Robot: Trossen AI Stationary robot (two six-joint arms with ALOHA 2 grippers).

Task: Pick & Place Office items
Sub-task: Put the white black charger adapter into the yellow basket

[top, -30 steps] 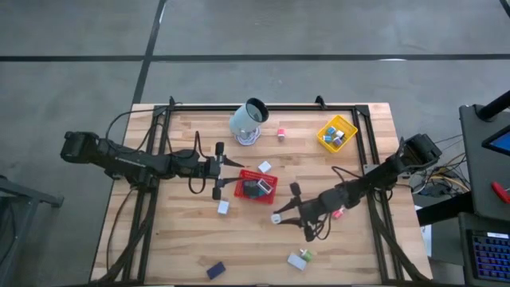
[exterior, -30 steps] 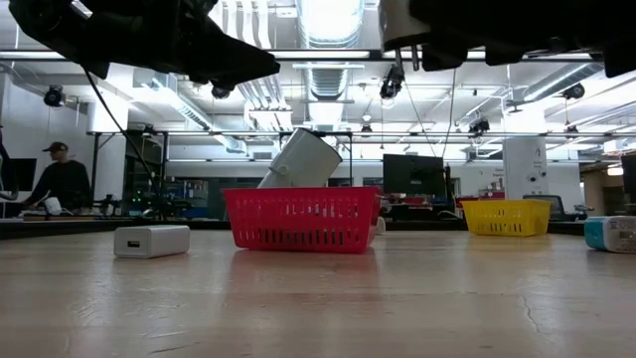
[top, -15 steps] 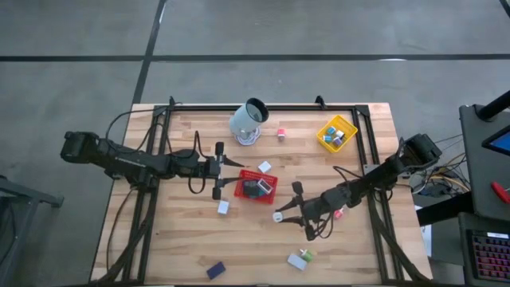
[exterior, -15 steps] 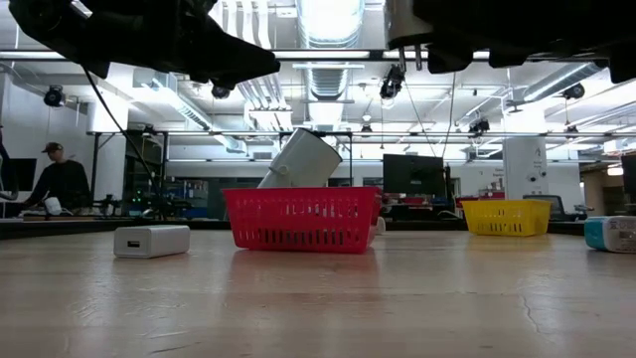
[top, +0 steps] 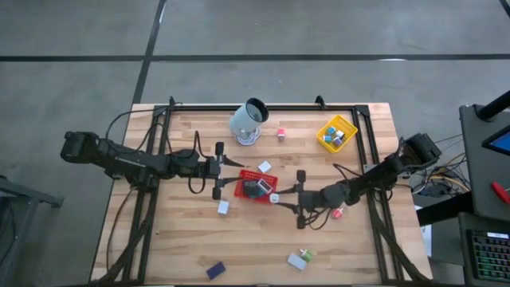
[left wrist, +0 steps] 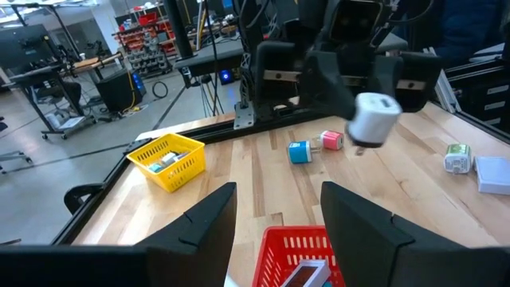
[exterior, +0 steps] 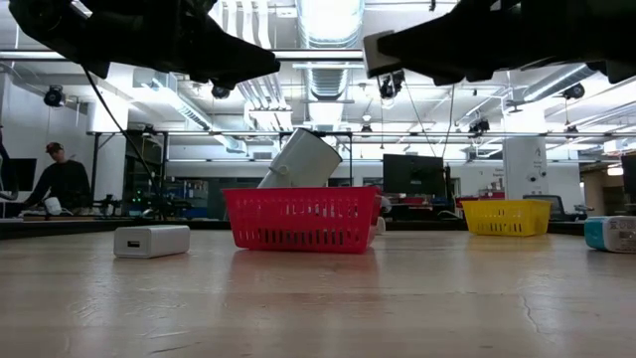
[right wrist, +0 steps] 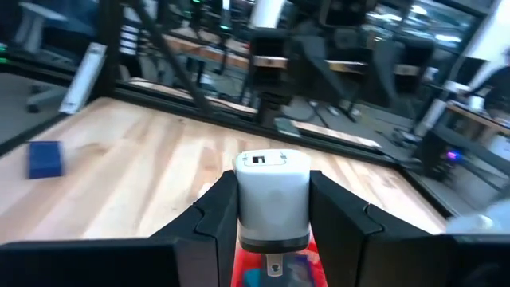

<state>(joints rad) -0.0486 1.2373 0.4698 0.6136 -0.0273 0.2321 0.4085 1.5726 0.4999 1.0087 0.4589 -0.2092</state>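
My right gripper [top: 276, 198] is shut on a white plug-shaped block [right wrist: 271, 191] and hovers at the right edge of the red mesh tray [top: 256, 186], which holds dark items. The left wrist view shows this block [left wrist: 374, 118] in the air above the table. My left gripper [top: 229, 170] is open and waits level at the tray's left side; its fingers frame the tray [left wrist: 299, 255]. Other office items lie flat on the table: white blocks [top: 264, 167] [top: 223, 207], a dark blue block [top: 215, 270] and a green-white piece [top: 300, 259]. My right gripper pinches the white block by its two opposite side faces [right wrist: 239, 199] between both fingers [right wrist: 339, 223]. The fingers come in level from the table's right side. The block is lifted clear, its metal prongs [right wrist: 271, 263] pointing down over the red tray's rim.
A pale cup [top: 249, 121] lies tilted at the far edge, a pink piece [top: 281, 133] beside it. The yellow tray [top: 337, 133] with small items sits far right. A pink item [top: 338, 213] lies by the right arm. Mostly bare wood spans the near half.
My right gripper has carried the white block toward the table's far edge and the red tray, from the open wood to the tray's right rim. It has also swung round to point level at the tray. It stays shut on the block.
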